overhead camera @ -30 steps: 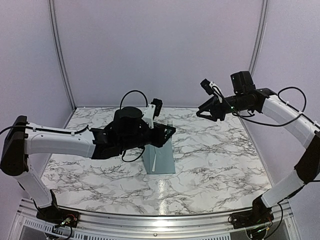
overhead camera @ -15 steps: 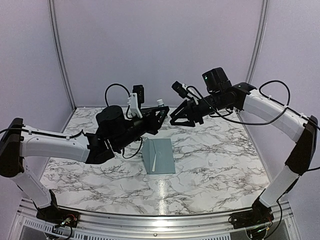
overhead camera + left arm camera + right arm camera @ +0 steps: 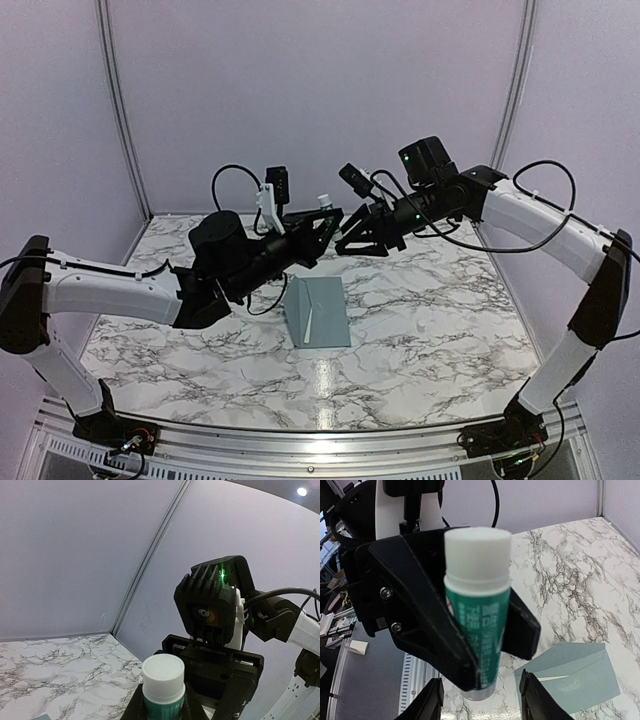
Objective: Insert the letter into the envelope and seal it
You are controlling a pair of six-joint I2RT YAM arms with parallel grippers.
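A glue tube (image 3: 323, 201) with a white cap and green body is held up in the air, and my left gripper (image 3: 322, 226) is shut on its body. In the left wrist view the tube (image 3: 163, 679) stands cap-up between the jaws. My right gripper (image 3: 346, 239) is open and faces the tube from the right, close to it. In the right wrist view the tube (image 3: 477, 605) fills the middle, with the right fingers (image 3: 538, 700) standing apart below it. The grey-blue envelope (image 3: 320, 312) lies on the table below, also in the right wrist view (image 3: 570, 677). A white sliver of the letter is in view in the envelope's open mouth.
The marble table (image 3: 430, 320) spreads all around the envelope. Pale walls with metal corner posts (image 3: 118, 110) close the back and sides. A metal rail (image 3: 320, 445) runs along the near edge by the arm bases.
My right arm has swung left from the back right to meet the left gripper. My left gripper has lifted the tube up and back, away from the envelope.
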